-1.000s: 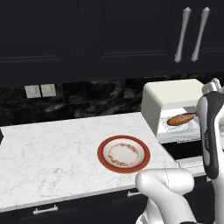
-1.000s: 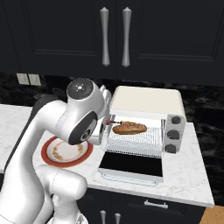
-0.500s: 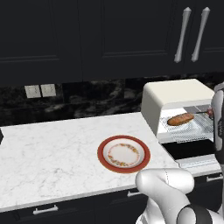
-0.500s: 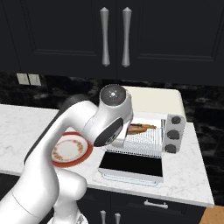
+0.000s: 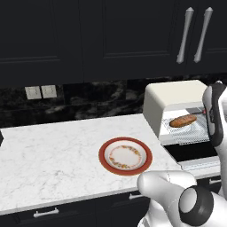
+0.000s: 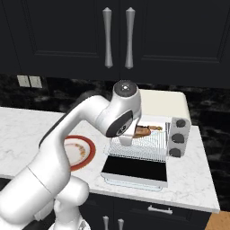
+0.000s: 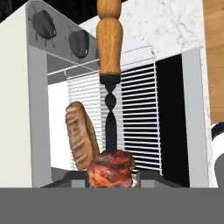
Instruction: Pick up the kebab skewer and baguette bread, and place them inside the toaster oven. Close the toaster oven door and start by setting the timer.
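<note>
the hand view alone shows the two-finger gripper (image 7: 111, 178) clamped on the reddish meat-chunk kebab skewer (image 7: 109, 87), wooden handle outward, over the cream-white toaster oven's (image 5: 170, 99) wire rack beside the golden-brown baguette bread (image 5: 182, 120).

1. The kebab skewer (image 7: 108, 43) has a turned, smooth wooden handle and a dark twisted metal shaft.
2. The baguette bread (image 7: 81, 135) looks crusty and matt.
3. The toaster oven (image 5: 170, 95) has a smooth cream shell.
4. The counter (image 5: 57, 146) is polished marble.

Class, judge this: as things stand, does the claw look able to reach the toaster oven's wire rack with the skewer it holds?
Probably yes: the cream-white toaster oven's dark glass door lies open and flat, and the wire rack beside the golden-brown baguette looks free.
</note>
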You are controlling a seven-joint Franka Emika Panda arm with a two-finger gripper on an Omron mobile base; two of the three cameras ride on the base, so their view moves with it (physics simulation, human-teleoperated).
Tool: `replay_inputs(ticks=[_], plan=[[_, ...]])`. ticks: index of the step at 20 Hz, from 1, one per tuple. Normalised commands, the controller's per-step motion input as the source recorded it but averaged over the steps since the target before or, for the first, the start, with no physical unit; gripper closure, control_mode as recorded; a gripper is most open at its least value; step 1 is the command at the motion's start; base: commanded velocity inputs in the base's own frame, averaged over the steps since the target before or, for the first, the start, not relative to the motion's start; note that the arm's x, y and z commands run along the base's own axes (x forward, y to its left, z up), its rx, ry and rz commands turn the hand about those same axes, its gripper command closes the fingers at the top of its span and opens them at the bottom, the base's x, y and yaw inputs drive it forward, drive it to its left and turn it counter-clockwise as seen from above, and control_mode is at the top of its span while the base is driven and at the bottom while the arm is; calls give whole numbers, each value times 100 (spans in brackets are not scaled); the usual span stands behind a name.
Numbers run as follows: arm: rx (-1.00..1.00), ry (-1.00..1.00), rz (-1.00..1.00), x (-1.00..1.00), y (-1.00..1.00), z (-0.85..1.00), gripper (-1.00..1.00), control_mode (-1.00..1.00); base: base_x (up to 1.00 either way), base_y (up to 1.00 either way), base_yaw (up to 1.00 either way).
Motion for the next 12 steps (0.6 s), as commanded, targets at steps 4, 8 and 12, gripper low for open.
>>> replay_inputs(ticks=[4,8,12], plan=[[0,0,1,26,-6,-62,100,-100,0,0,0],[0,0,1,38,-9,-48,100,-100,0,0,0],[0,3,1,36,-5,-48,100,-100,0,0,0]])
